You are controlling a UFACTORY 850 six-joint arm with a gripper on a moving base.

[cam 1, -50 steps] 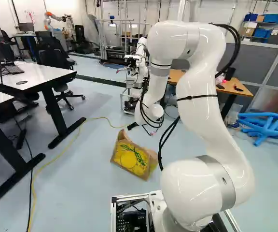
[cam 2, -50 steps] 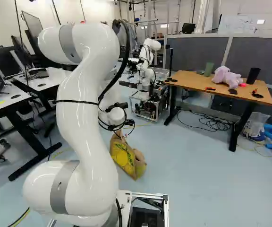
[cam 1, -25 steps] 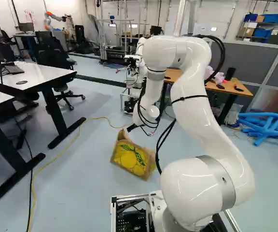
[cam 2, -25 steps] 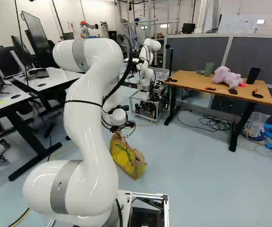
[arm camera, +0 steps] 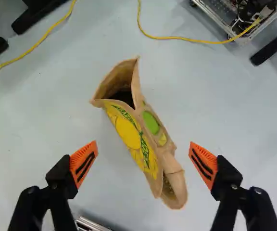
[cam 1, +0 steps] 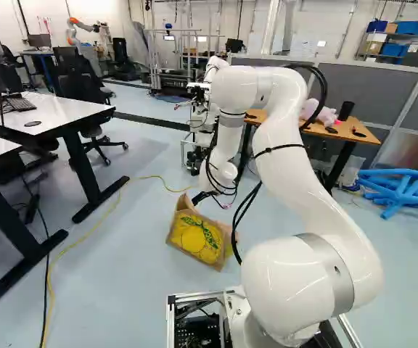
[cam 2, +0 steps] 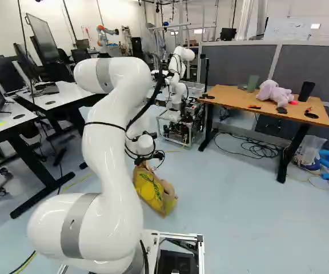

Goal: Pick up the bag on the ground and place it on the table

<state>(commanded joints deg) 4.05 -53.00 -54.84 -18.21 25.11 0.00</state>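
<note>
the brown paper bag (cam 1: 196, 238), its printed side mostly yellow, is on the floor (cam 1: 136, 254), left of the arm (cam 1: 318, 174) in the left base view and just right of it in the right base view. the gripper (cam 1: 197, 198) is wide open and has hold of nothing. in the wrist view the bag shows between its two orange-padded fingers, apart from both, its gaping mouth turned away from the gripper. beyond that mouth a yellow cable (arm camera: 177, 38) runs across the floor.

at the right of the right base view is the wooden worktop (cam 2: 239, 98). a pink stuffed toy (cam 2: 274, 94) sits toward its far edge, with a green cup (cam 2: 252, 84) to the toy's left and a black cylinder (cam 2: 306, 91) near the far right corner.
</note>
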